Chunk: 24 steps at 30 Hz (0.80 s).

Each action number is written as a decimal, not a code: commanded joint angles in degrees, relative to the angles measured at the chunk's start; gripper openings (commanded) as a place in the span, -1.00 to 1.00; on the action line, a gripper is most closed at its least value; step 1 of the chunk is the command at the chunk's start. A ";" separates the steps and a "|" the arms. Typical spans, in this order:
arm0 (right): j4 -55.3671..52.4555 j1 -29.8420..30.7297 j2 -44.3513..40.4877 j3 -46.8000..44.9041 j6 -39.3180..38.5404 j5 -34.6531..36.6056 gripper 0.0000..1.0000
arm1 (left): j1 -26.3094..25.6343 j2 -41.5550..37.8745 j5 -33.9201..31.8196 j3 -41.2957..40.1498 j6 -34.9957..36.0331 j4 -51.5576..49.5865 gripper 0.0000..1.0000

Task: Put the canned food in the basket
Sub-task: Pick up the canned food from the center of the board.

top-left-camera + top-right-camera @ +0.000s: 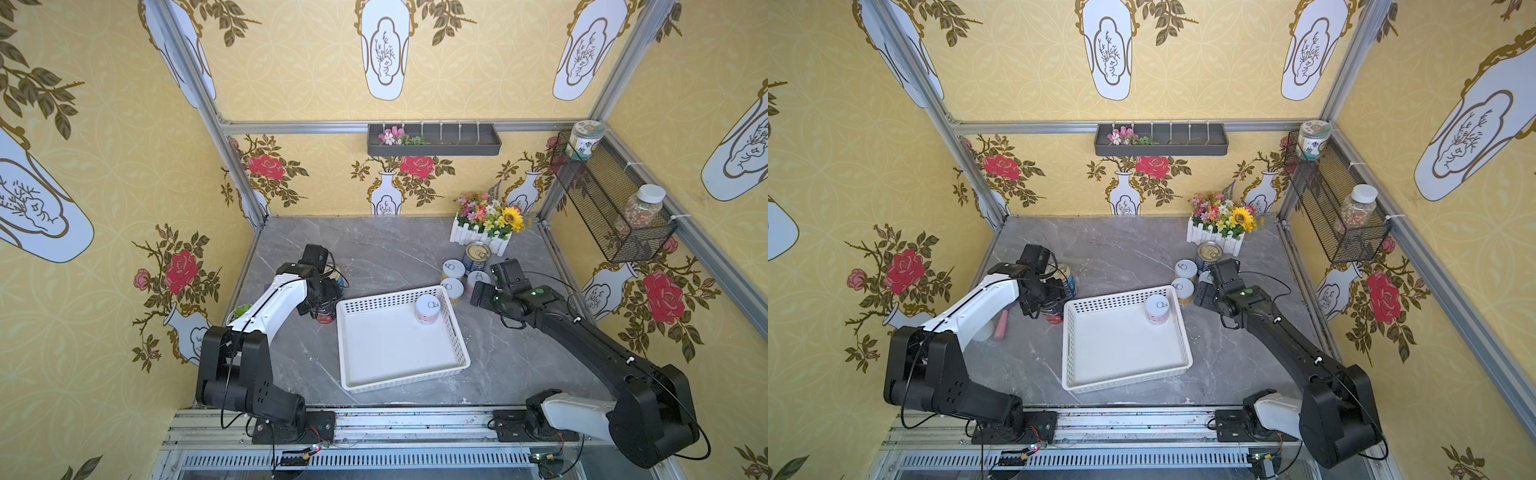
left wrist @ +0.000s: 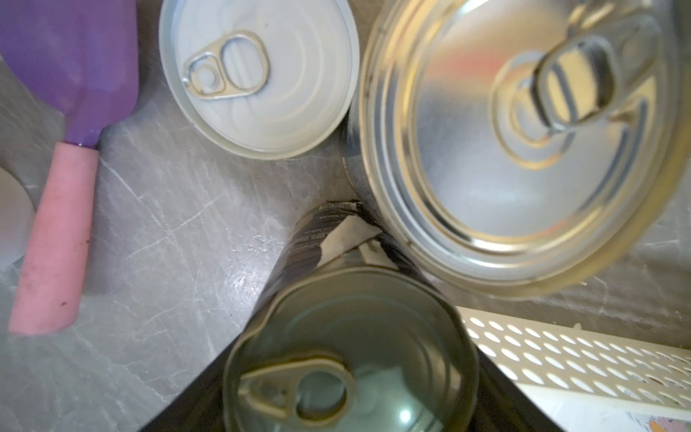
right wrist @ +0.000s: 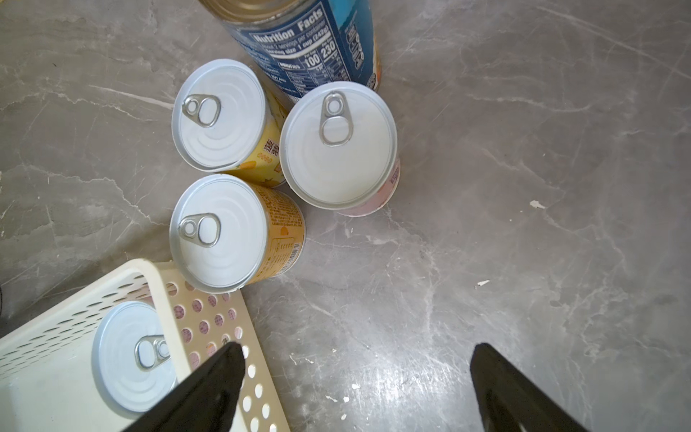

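The left gripper [image 2: 347,396] was closing on the sides of a tall dark-labelled can [image 2: 351,310], upright just left of the basket [image 1: 399,380]. The right gripper [image 3: 355,359] hung with jaws spread wide, holding nothing, near the basket's far right corner. One pink can [image 1: 428,309] stood inside that corner. Three short cans [image 3: 220,232] and a blue can [image 3: 310,48] stood outside it.

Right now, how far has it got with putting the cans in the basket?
Done: one pink can stands in the basket. Under way: the left gripper is closing on a tall can. Left: six cans on the table, a group of four by the open right gripper, a pair beside that tall can.
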 commanded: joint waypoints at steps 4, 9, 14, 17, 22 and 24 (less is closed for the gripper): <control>0.81 0.06 -0.27 0.31 0.41 0.96 0.95 | -1.36 -1.23 -4.10 2.11 -1.09 -4.07 0.43; 0.76 0.05 -0.04 0.42 0.42 0.66 0.95 | -4.44 -3.79 -7.55 7.90 -2.38 -9.98 0.40; 0.78 0.05 0.25 0.44 0.41 0.76 0.95 | -6.36 -7.39 -7.04 14.61 -4.19 -15.89 0.40; 0.71 0.05 0.21 0.42 0.41 0.56 0.95 | -6.95 -9.07 -6.04 17.22 -4.72 -18.12 0.40; 0.76 0.06 -0.19 0.23 0.53 0.63 0.95 | -10.66 -9.87 -6.24 20.62 -7.61 -22.34 0.39; 0.79 0.04 -0.05 0.30 0.60 0.61 0.95 | -13.59 -9.49 -6.72 22.17 -9.25 -23.59 0.38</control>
